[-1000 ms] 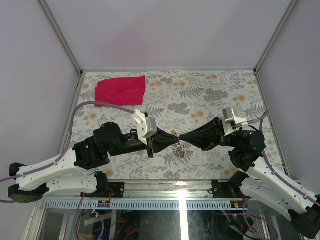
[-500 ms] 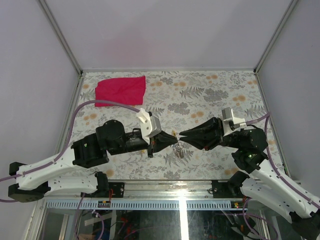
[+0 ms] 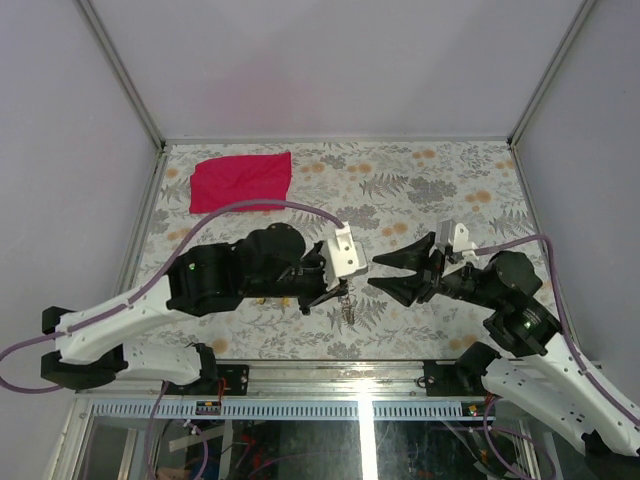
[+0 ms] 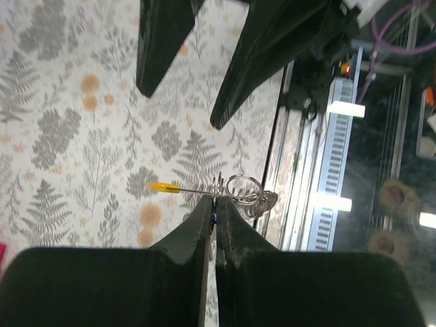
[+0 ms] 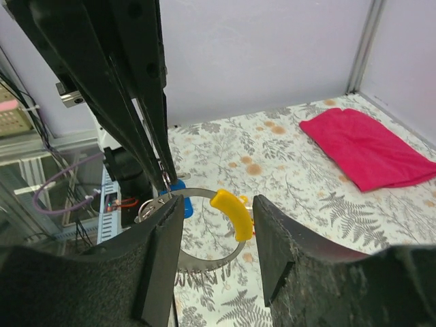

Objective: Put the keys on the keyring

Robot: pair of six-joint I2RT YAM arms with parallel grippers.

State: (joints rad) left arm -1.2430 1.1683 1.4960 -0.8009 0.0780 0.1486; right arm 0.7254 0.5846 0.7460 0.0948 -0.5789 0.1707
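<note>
My left gripper (image 3: 343, 292) (image 4: 215, 203) is shut on the keyring (image 4: 243, 185), a thin metal ring pinched at the fingertips. Several keys hang from it in a small bunch (image 3: 348, 310). A yellow-headed key (image 4: 163, 187) (image 5: 233, 212) sticks out sideways from the ring, and a blue key head (image 5: 180, 200) shows behind it. My right gripper (image 3: 372, 273) (image 5: 218, 235) stands open just right of the bunch. Its fingers (image 5: 161, 259) stop short of the yellow key without touching it.
A red cloth (image 3: 241, 180) (image 5: 368, 146) lies at the table's far left corner. The table's near edge and metal rail (image 4: 337, 136) run just below the hanging keys. The flowered table surface (image 3: 440, 190) stretches behind both arms.
The right gripper has opened, let go and drawn back to the right. The left arm has turned and taken over the keyring and keys.
</note>
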